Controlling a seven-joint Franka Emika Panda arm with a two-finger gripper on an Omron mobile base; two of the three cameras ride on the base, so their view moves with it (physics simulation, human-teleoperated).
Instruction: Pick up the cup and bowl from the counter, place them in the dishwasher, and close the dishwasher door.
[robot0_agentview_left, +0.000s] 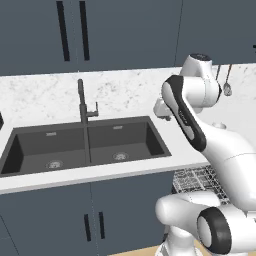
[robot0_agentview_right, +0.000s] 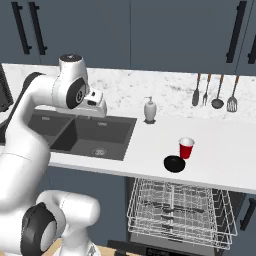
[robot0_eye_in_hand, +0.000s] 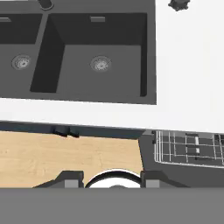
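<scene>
A red cup stands on the white counter, right of the sink, and a black bowl sits just in front of it near the counter's edge. Below them the dishwasher stands open, its wire rack pulled out over the lowered door. My gripper hangs open above the sink's right basin, well left of the cup and bowl, with nothing between its fingers. The hand view looks down on the sink, the counter's front edge and a corner of the rack.
A tall faucet rises behind the double sink. A soap dispenser stands at the backsplash, and several utensils hang on the wall to the right. Slate-blue cupboards sit under the counter, above a wooden floor.
</scene>
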